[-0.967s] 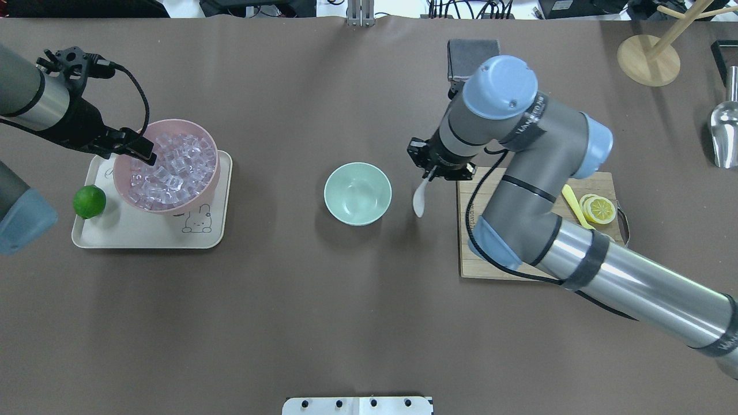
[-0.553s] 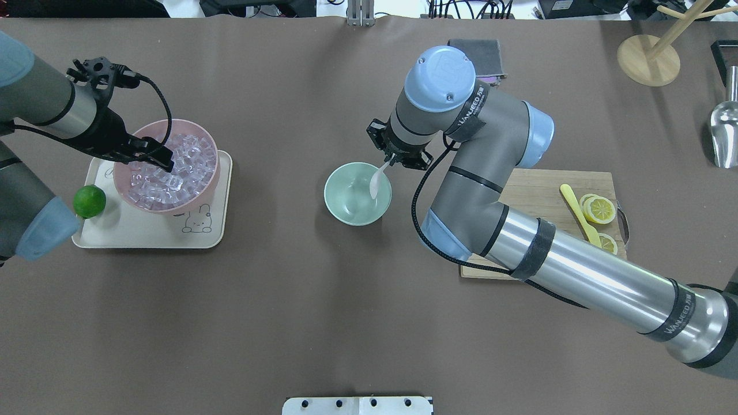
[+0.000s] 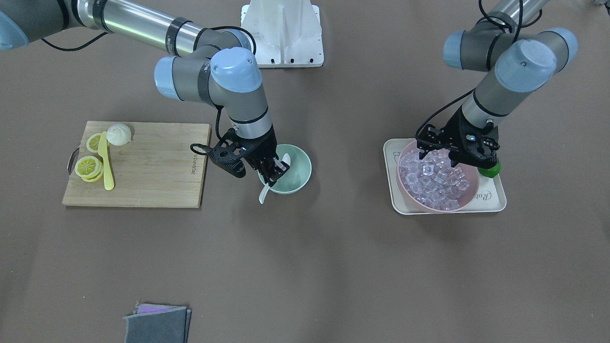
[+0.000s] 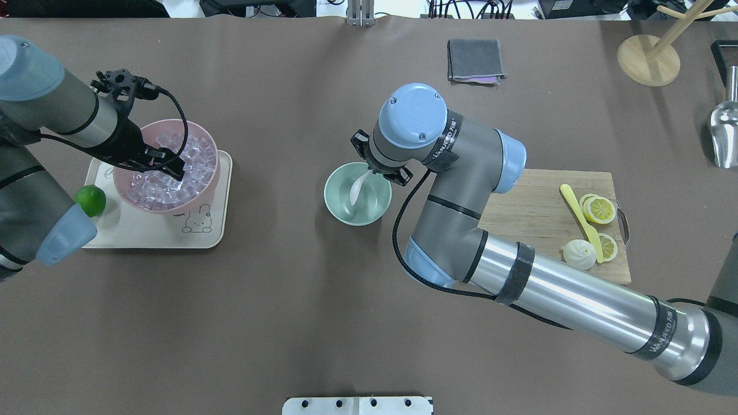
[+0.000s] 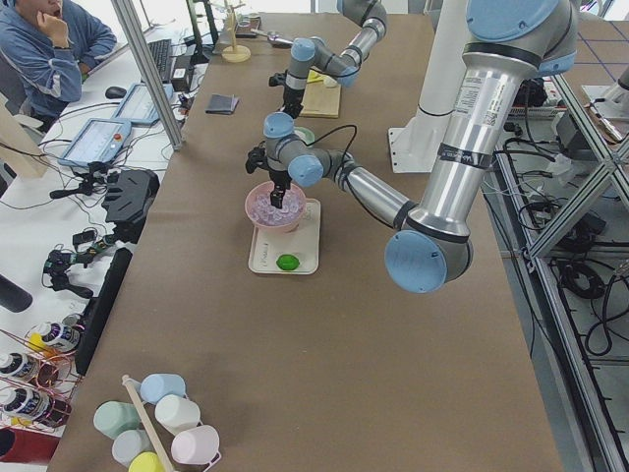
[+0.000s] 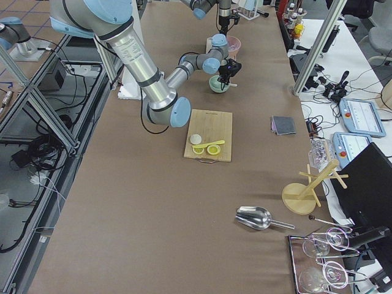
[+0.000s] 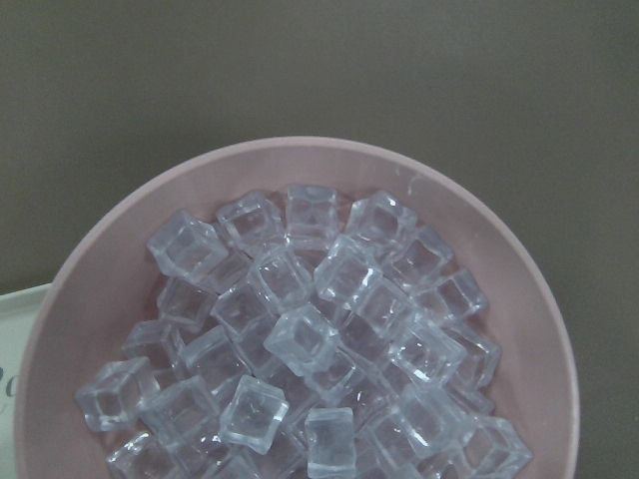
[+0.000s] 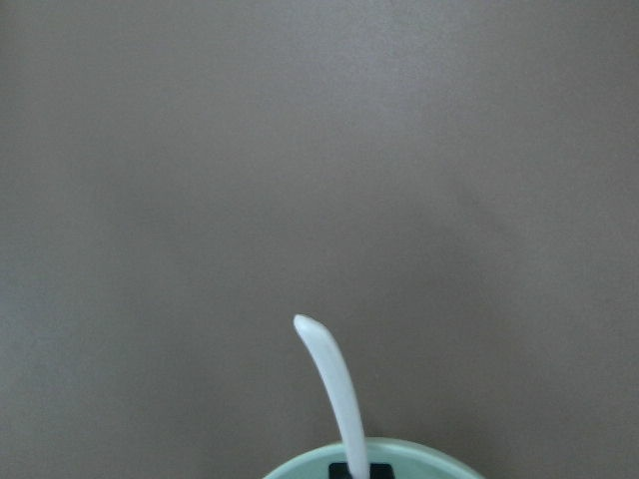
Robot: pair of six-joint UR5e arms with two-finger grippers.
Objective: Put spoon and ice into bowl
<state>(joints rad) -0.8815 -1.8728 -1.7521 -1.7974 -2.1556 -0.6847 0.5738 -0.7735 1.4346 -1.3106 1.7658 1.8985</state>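
Observation:
The white spoon (image 4: 357,189) hangs with its scoop inside the mint-green bowl (image 4: 346,210) and its handle rising over the far rim (image 3: 263,194). My right gripper (image 3: 274,176) is above the bowl (image 3: 298,176), shut on the spoon's handle. In the right wrist view the handle (image 8: 334,384) rises from the bowl rim (image 8: 409,456). Ice cubes (image 4: 173,180) fill the pink bowl (image 4: 214,178). My left gripper (image 4: 173,167) is open and empty just above them (image 3: 433,178). The left wrist view shows only the cubes (image 7: 300,339), no fingers.
The pink bowl stands on a cream tray (image 4: 144,236) with a lime (image 4: 89,200). A wooden cutting board (image 4: 530,202) on the right holds a yellow knife (image 4: 576,210), lemon slices (image 4: 599,208) and a bun (image 4: 578,253). A grey cloth (image 4: 474,60) lies at the back.
My right arm carried the spoon left from beside the cutting board to over the green bowl and lowered its scoop inside. My left gripper moved farther over the ice in the pink bowl.

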